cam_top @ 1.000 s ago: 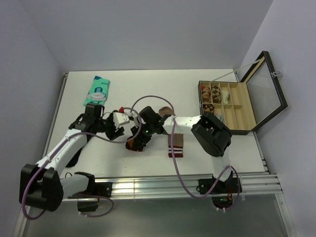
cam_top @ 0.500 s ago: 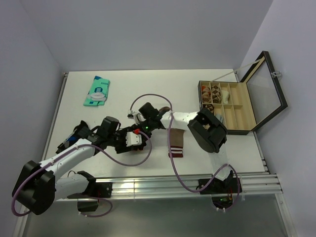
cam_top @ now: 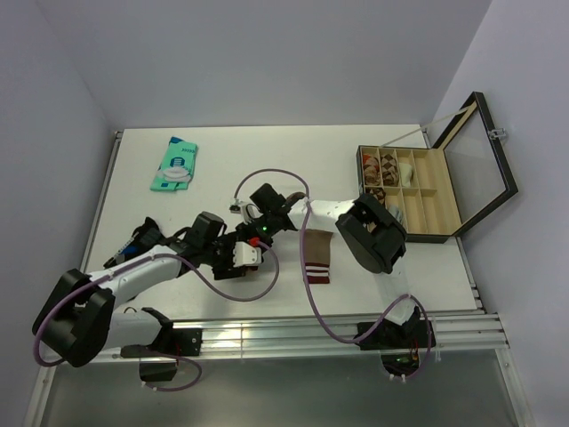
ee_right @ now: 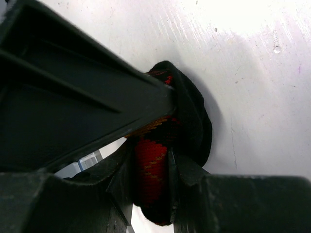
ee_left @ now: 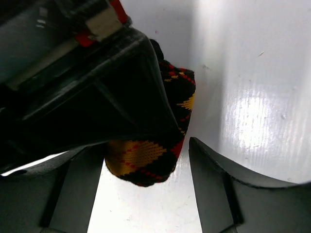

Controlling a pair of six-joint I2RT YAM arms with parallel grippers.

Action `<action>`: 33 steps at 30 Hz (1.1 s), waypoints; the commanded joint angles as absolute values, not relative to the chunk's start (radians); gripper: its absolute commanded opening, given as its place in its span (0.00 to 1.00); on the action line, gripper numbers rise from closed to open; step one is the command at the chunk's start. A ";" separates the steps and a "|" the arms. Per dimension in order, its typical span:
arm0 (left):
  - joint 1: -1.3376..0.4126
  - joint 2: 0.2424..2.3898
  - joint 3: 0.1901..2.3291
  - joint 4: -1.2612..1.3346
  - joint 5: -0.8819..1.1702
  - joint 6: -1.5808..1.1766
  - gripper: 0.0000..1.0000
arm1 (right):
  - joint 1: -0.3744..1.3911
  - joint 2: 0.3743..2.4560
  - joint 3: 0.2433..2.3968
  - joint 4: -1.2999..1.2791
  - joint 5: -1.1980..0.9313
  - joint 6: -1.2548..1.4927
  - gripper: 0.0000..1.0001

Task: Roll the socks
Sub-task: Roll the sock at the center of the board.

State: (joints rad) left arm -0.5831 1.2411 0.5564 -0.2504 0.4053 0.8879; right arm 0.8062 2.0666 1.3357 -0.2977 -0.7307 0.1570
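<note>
Argyle sock (ee_right: 192, 121), left of the open box (cam_top: 436, 238) holding patterned rolls (cam_top: 374, 174), is clenched by the right tool (ee_right: 155, 145); left tool (ee_left: 146, 170) released.

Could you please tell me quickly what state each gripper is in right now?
Left gripper: open, jaws either side of the black argyle sock, not gripping it.
Right gripper: closed on that sock.

A bunched black argyle fabric sock (ee_left: 163, 158) with red, orange and yellow diamonds lies on the glossy white table (ee_left: 252, 73) between the spread dark fingers of the left gripper (ee_left: 143, 153), partly covered by the right gripper's black finger (ee_left: 116, 92).
</note>
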 commanded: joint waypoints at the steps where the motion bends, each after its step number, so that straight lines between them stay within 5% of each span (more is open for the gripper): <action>1: -0.588 1.278 0.558 -0.224 0.391 0.914 0.74 | 0.799 2.146 1.299 -0.440 -0.604 0.100 0.14; 6: -0.588 1.333 0.574 -0.212 0.380 0.907 0.73 | 0.793 2.146 1.292 -0.436 -0.615 0.097 0.17; 14: -0.589 1.414 0.643 -0.262 0.440 0.879 0.56 | 0.793 2.149 1.264 -0.408 -0.612 0.112 0.22; 19: -0.588 1.492 0.692 -0.340 0.454 0.890 0.22 | 0.793 2.126 1.244 -0.391 -0.581 0.115 0.27; 23: -0.586 1.532 0.724 -0.405 0.469 0.905 0.00 | 0.790 2.062 1.194 -0.316 -0.526 0.127 0.48; 33: -0.572 1.606 0.787 -0.529 0.532 0.953 0.00 | 0.749 1.862 0.980 -0.057 -0.439 0.291 0.61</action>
State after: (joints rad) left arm -0.5766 1.5417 0.7841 -0.3935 0.5289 0.9646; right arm 0.7410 1.8893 1.0615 -0.0784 -0.6369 0.3183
